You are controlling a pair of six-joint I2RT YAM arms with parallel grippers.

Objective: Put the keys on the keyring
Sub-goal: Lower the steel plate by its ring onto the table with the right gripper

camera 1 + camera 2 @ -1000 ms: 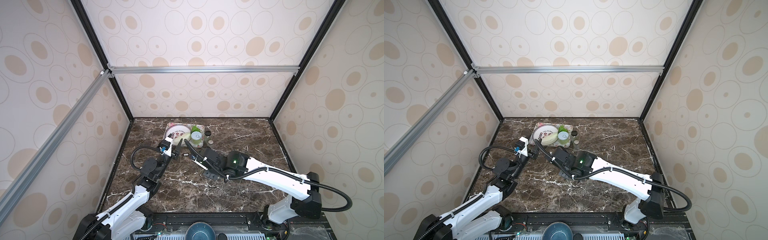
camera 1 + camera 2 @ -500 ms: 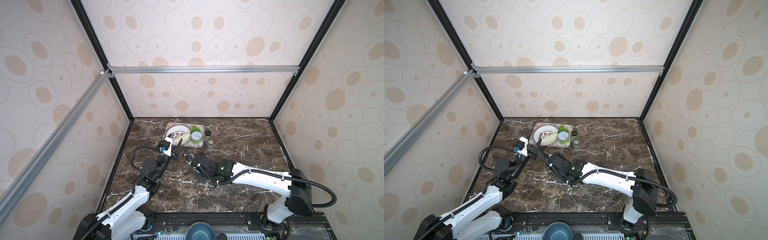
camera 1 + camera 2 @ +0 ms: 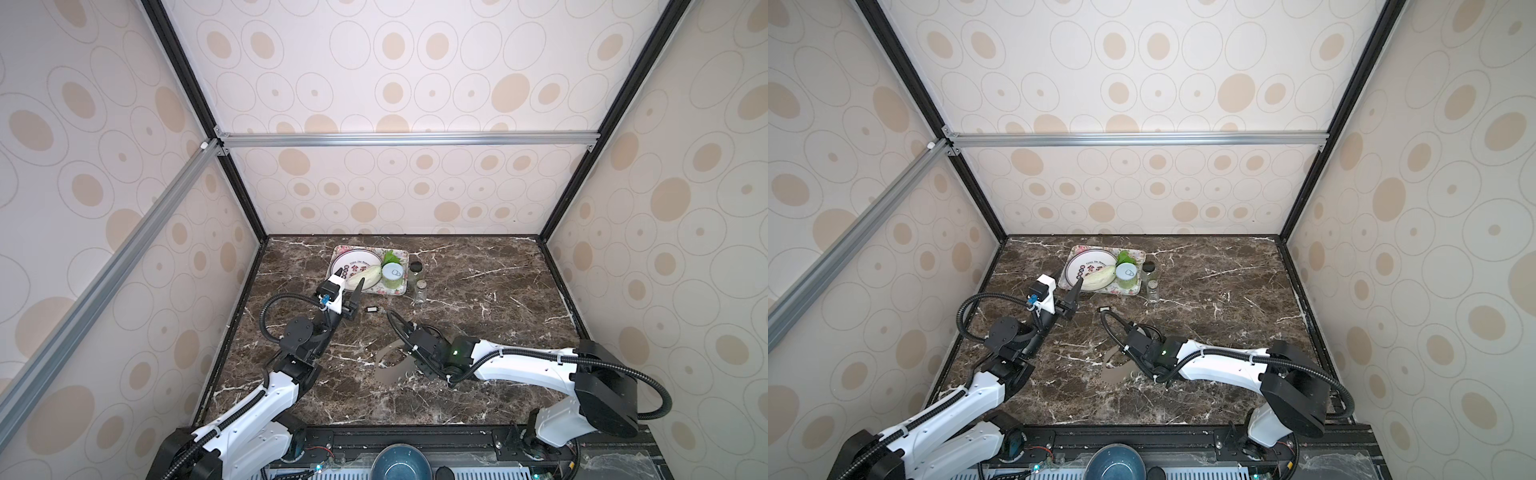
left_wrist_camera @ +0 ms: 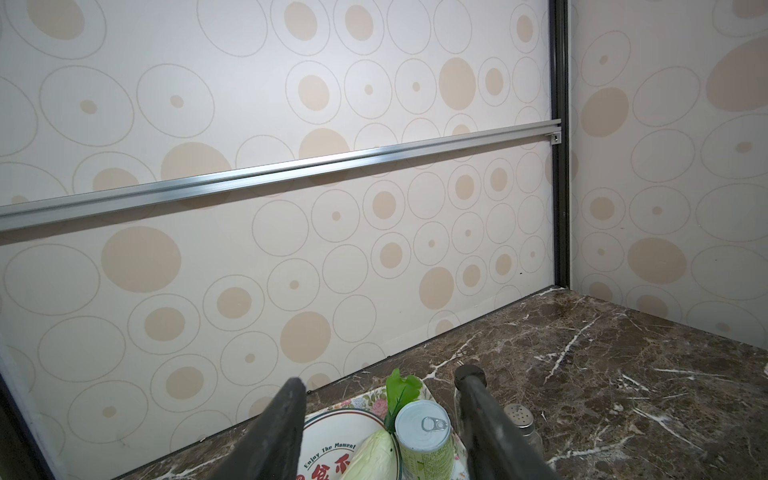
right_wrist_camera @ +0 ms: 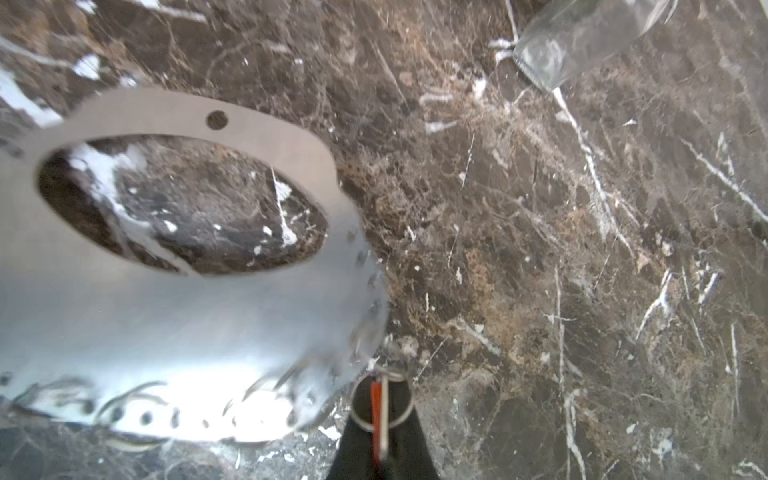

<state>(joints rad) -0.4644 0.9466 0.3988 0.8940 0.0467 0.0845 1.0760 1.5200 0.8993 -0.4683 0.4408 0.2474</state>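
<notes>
Red key (image 5: 376, 409) runs lengthwise along right tool (image 5: 380, 395).

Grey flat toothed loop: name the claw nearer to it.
Right. The right claw sits at the edge of the grey flat toothed loop; the left claw is away by the floral tray.

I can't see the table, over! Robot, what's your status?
Left gripper open, empty, raised. Right gripper shut on red key, at keyring edge. Black key lying loose, apart. Nothing seen blocking. Over.
</notes>
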